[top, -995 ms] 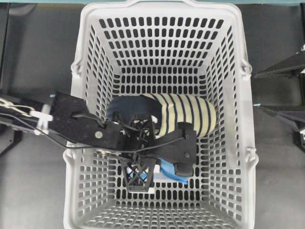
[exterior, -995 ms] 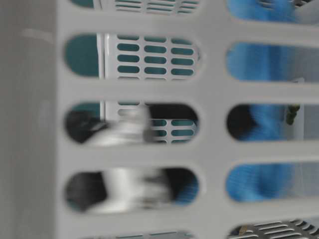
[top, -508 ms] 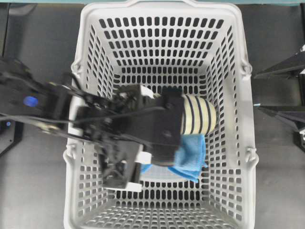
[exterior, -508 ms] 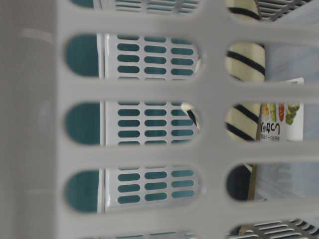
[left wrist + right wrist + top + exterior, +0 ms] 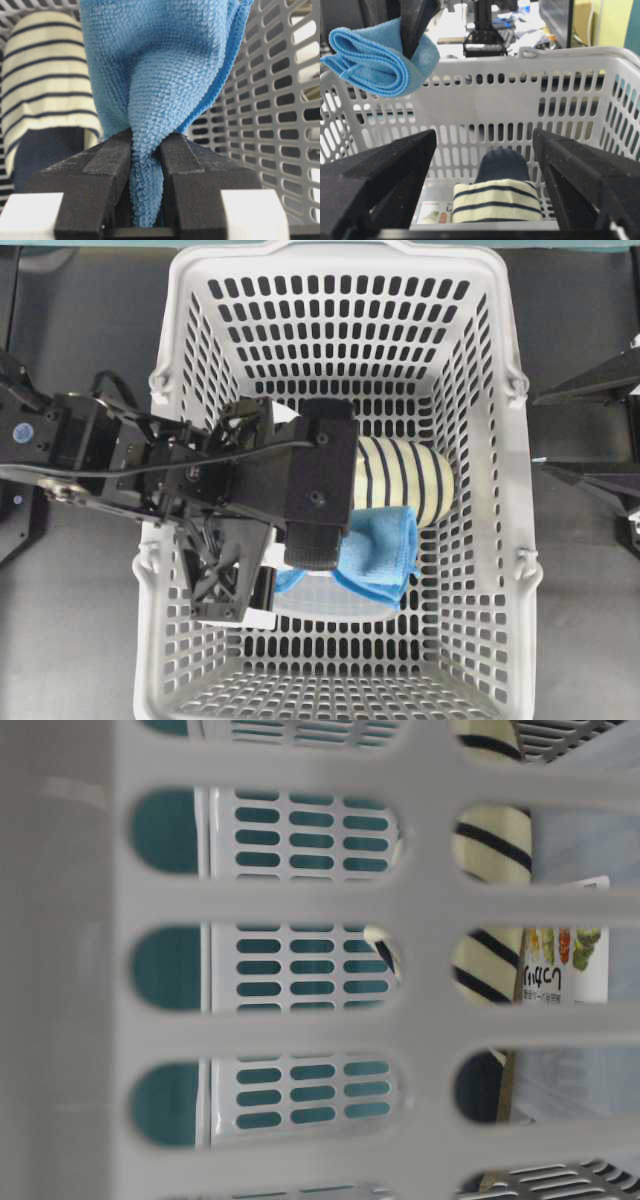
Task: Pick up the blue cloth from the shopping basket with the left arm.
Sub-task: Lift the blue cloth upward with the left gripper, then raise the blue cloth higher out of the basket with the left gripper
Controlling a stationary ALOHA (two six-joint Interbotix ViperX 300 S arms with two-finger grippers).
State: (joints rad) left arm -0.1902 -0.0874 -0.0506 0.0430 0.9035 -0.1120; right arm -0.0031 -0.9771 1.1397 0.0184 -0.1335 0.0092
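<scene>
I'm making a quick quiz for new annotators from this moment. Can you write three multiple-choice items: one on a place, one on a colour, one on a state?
1. Where is the blue cloth?
A. flat on the basket floor
B. hanging from the left gripper, lifted up
C. outside the shopping basket, on the table

2. What colour are the slipper's stripes?
A. red
B. green
C. navy

3. How is the right gripper?
A. open, holding nothing
B. shut on the cloth
C. shut on the slipper

Key: 1 B, the fingers pinch the cloth at rim height; 2 C, dark stripes on cream; 3 A, its fingers stand wide apart.
</scene>
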